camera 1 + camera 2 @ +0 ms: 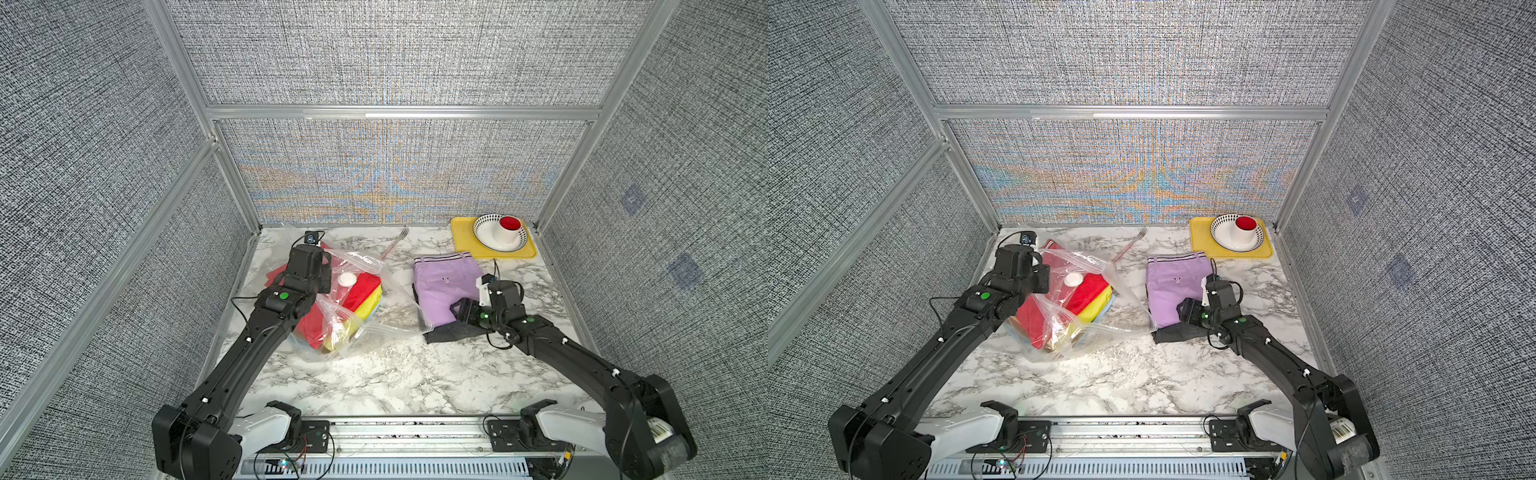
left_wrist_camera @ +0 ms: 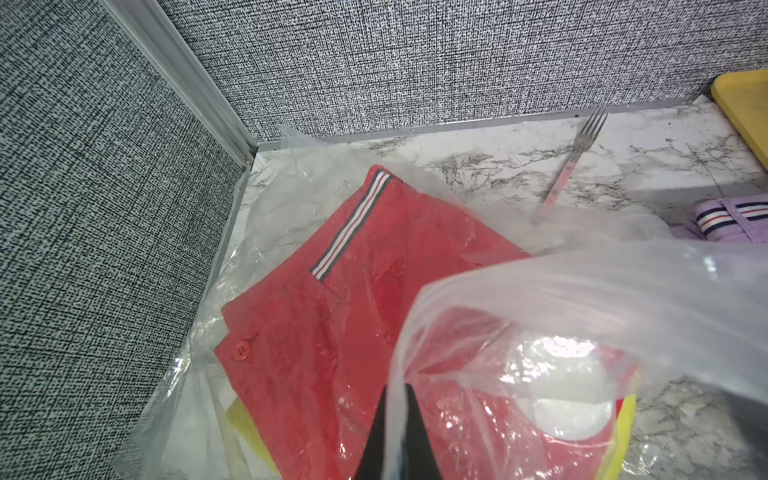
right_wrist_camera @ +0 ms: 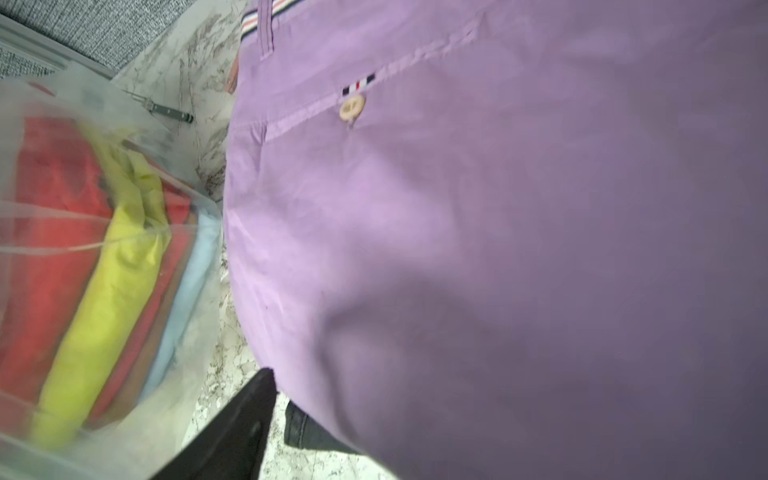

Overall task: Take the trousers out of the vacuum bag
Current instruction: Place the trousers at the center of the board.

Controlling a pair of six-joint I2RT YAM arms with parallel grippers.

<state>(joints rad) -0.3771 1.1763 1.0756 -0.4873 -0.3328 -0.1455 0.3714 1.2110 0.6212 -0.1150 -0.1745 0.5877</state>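
Trousers in lilac (image 1: pixel 444 282) lie folded on the tabletop (image 1: pixel 395 374) right of centre, on top of a dark grey pair (image 1: pixel 453 334) whose near edge shows beneath them. Four more sit stacked inside the vacuum bag (image 1: pixel 368 262) on the left: the red pair (image 2: pixel 332 332) with its striped waistband on top, then the yellow pair (image 3: pixel 112 291), what looks like the orange pair (image 3: pixel 164 291) and the light blue pair (image 3: pixel 189 286), with the bag's white valve (image 1: pixel 347 279) above them. The left pincer (image 2: pixel 397 415) is clamped together on a fold of the bag's upper film and holds it raised off the stack. The right pincer (image 1: pixel 462 312) hovers at the near edge of the lilac cloth, jaws apart, one finger showing beside the cloth and the other hidden behind it; it seems to grip nothing. Each garment is probably light, soft and limp, so a pinch on a single layer would likely let the fold fall open and drag. The firmer hold seems to be a doubled folded edge or the thicker waistband of the red pair, reached through the bag's mouth, which appears to face right and near. The film looks thin, slick and crinkly and may cling to the cloth or slip into the bite.
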